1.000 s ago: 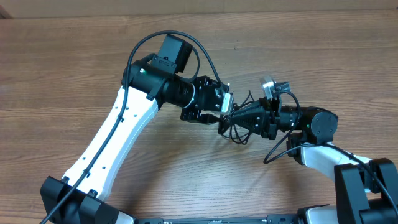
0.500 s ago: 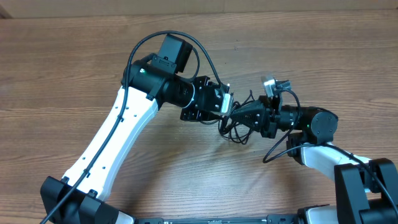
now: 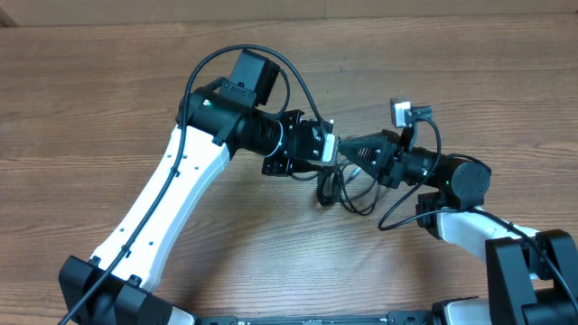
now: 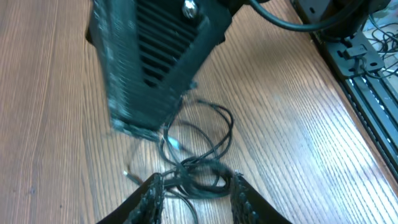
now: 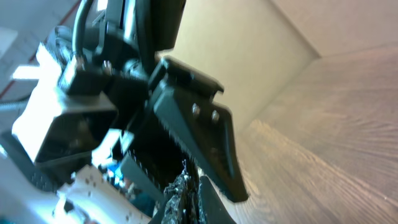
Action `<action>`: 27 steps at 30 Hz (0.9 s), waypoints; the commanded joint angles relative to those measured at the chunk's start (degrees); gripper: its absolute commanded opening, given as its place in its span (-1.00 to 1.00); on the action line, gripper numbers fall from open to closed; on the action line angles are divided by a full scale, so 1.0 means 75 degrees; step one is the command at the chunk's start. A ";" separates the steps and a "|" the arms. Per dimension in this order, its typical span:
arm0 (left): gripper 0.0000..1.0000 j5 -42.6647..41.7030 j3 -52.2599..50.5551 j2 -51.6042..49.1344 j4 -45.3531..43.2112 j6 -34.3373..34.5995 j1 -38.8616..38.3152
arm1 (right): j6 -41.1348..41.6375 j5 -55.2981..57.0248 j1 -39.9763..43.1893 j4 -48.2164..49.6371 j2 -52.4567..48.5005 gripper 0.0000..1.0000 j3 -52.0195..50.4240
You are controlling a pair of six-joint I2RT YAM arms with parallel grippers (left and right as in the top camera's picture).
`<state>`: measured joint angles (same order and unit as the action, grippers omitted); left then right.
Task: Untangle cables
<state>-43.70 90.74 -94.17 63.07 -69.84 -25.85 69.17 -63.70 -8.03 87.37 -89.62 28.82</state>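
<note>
One small bunch of thin black cables (image 4: 199,179), too tangled to count the strands, hangs above the brown wood-grain counter (image 3: 452,72) between two hands. The left hand (image 4: 198,198) has its fingers partly apart on either side of the bunch, and I cannot tell whether they pinch it, while the right hand (image 3: 350,149) is closed on a strand rising from the bunch. Overhead both hands meet tip to tip; the left wrist view shows the separate loops and the counter's edge with a black rail beyond.
</note>
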 commanded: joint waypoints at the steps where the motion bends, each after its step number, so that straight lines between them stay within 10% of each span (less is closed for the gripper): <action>1: -0.35 0.0417 0.0064 -0.0029 0.0026 0.0522 0.0012 | 0.0236 0.0734 -0.0061 0.0070 0.0096 -0.92 0.0076; 13: -0.24 0.1684 0.0064 -0.0029 -0.0198 0.2372 0.0187 | 0.0157 0.0740 -0.0064 -0.3235 0.0096 -0.08 0.0076; 14: -0.05 0.1682 0.0064 -0.0029 -0.0318 0.2623 0.0297 | 0.0108 0.0679 -0.0064 -0.3378 0.0096 -0.07 0.0073; 15: 0.99 0.1682 0.0064 -0.0029 -0.0449 0.2882 0.0425 | 0.0055 0.0612 -0.0064 -0.3436 0.0096 -0.06 0.0076; 27: 0.99 0.1026 0.0064 -0.0029 -0.0801 0.3920 0.1440 | -0.0458 0.0493 -0.0064 -0.4191 0.0096 0.25 0.0073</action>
<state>-32.91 90.74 -94.17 56.55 -41.93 -14.76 68.27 -59.99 -8.03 57.06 -89.43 28.84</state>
